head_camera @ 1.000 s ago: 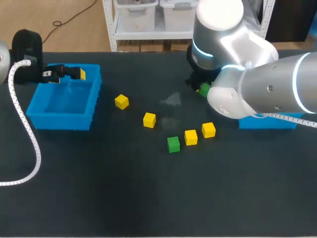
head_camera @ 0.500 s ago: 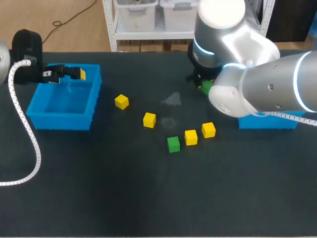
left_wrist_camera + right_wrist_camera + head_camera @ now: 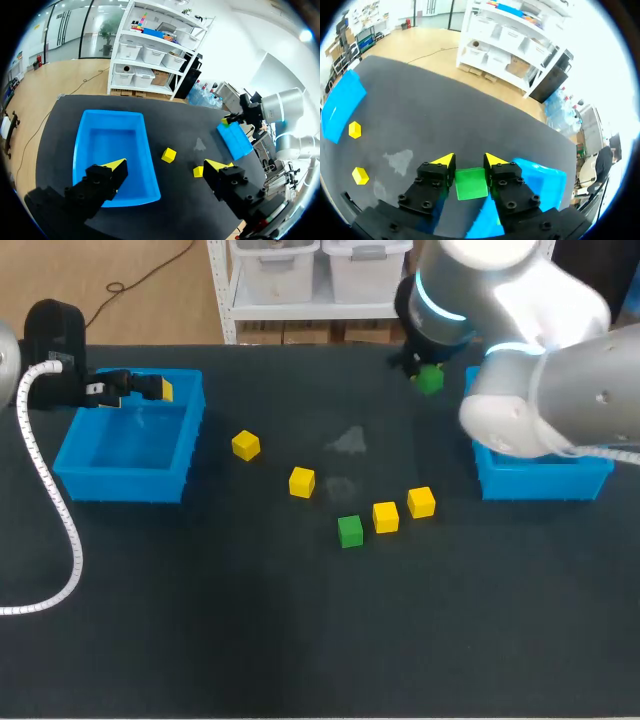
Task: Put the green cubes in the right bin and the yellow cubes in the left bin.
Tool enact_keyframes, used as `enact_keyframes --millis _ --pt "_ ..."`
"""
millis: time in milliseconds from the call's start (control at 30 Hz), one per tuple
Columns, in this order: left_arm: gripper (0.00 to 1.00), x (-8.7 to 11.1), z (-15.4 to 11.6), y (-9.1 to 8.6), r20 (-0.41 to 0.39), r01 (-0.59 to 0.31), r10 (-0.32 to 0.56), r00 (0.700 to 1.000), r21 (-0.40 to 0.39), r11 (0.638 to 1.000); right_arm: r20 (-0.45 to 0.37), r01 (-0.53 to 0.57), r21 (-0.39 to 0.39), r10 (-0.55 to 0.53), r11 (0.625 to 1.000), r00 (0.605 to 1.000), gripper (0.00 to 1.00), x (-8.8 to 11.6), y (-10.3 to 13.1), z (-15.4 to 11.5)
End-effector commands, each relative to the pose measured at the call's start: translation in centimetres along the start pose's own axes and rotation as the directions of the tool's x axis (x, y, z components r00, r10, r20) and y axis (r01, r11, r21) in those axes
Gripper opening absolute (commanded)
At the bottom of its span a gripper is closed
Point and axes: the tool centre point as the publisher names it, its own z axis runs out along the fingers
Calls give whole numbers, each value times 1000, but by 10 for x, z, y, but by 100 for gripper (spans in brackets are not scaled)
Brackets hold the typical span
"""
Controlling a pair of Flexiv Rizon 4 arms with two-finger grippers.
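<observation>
Dark counter (image 3: 250, 620), a blue bin toward each end. Right pincer (image 3: 469, 161) is clamped on a green cube (image 3: 471, 184), held in the air just beside the right bin (image 3: 545, 478) and, as far as I can tell, not yet over it. Left pincer (image 3: 167, 166) is spread wide and empty over the left bin (image 3: 107, 150). Loose yellow cubes (image 3: 301, 481) and a second green cube (image 3: 350, 531) lie mid-counter. Risk: releasing here likely drops the cube outside the wall, and dropped from height it could bounce off the rim.

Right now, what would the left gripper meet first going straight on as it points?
Likely the blue plastic bin under the left gripper, near its rim; depth is unclear.
</observation>
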Motion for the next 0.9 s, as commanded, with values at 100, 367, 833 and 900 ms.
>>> enact_keyframes --millis 100,367,833,900 --pt "100 1 1 3 7 -3 3 1000 13 1000 157 -60 -14 62 998 986 0 43 -36 -49" --pt "100 1 1 3 7 -3 3 1000 13 1000 136 -154 -1 153 988 979 0 70 -71 -40" --pt "100 1 1 3 7 -3 3 1000 13 1000 68 -231 1 230 973 971 100 86 -88 -12" --pt "100 1 1 3 7 -3 3 1000 13 1000 79 -228 -15 228 974 970 100 84 -83 -18"
